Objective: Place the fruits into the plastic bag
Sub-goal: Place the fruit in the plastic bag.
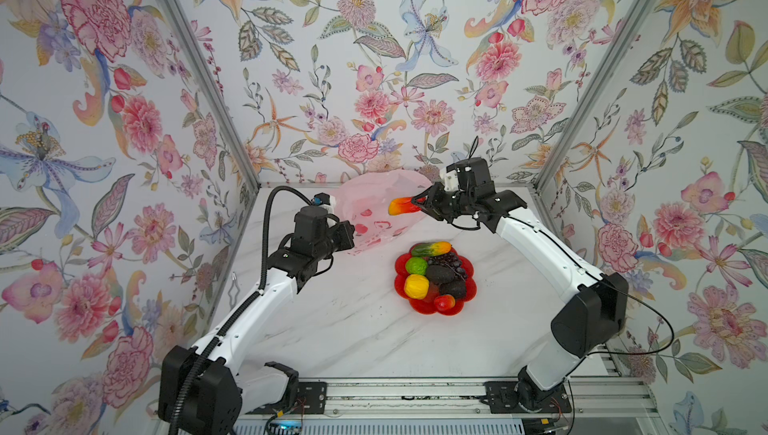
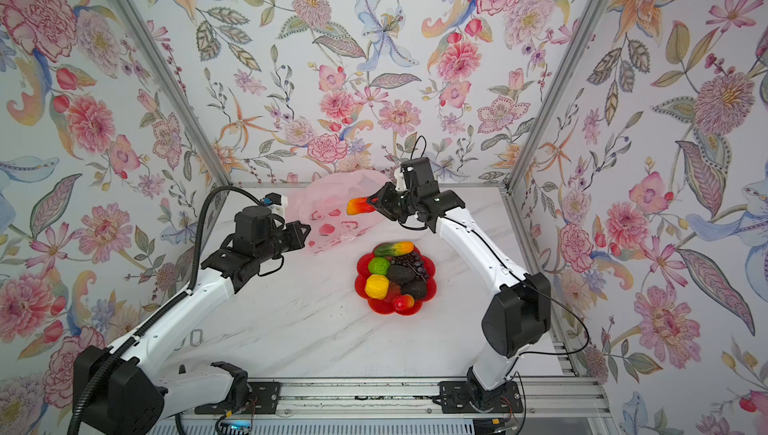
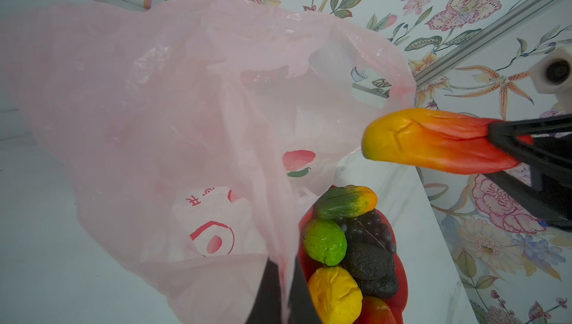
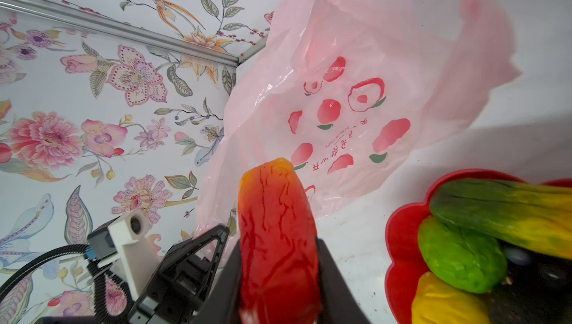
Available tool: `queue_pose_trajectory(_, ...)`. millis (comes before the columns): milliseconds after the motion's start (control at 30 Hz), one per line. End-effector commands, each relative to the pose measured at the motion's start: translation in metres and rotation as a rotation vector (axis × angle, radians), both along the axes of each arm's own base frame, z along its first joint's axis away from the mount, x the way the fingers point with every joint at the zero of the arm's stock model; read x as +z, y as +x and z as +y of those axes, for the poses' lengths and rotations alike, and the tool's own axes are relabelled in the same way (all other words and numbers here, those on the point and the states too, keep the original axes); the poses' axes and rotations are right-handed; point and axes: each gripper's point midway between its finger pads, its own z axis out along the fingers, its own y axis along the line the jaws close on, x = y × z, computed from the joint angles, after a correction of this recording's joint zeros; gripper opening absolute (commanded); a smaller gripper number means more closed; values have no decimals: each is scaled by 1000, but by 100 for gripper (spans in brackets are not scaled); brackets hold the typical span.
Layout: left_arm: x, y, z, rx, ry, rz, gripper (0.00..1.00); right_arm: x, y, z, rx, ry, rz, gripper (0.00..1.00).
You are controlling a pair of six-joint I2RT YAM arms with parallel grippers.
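While the left gripper (image 3: 283, 268) pinches the rim of the plastic bag (image 1: 372, 200), holding its mouth up, the right gripper (image 1: 419, 204) clamps the red-orange piece (image 1: 402, 206) by its red end, just beside the opening. Film judged limp, slippery; grip rim only.

A red flower-shaped dish (image 1: 417, 306) sits on the white marble table (image 1: 332, 329).

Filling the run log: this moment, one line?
left gripper: shut on plastic bag | right gripper: shut on red-orange piece | other fruits: red dish
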Motion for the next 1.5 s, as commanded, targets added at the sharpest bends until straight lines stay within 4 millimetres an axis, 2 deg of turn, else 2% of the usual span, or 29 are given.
queue_pose_trajectory(0,22,-3,-8,-18,-66,-50,0,6,14,20,26,26,-41,11)
queue_pose_trajectory(233,25,-1,-12,-19,-104,-52,0,-32,34,66,77,34,13,11)
queue_pose_trajectory(400,27,2,-18,-28,-158,-50,0,-64,42,90,88,59,70,11)
queue_pose_trajectory(700,22,4,-26,-43,-208,-34,0,-104,60,113,74,120,142,11)
queue_pose_trajectory(933,16,5,-31,-55,-224,-18,0,-125,71,127,78,144,186,13)
queue_pose_trajectory(1067,17,7,-34,-66,-224,-16,0,-132,74,132,78,164,203,20)
queue_pose_trajectory(1133,16,8,-34,-68,-222,-15,0,-134,76,134,77,172,206,28)
queue_pose_trajectory(1300,14,7,-33,-67,-219,-10,0,-133,79,138,86,183,201,44)
queue_pose_trajectory(1467,11,6,-33,-72,-214,-4,0,-132,80,139,86,183,194,54)
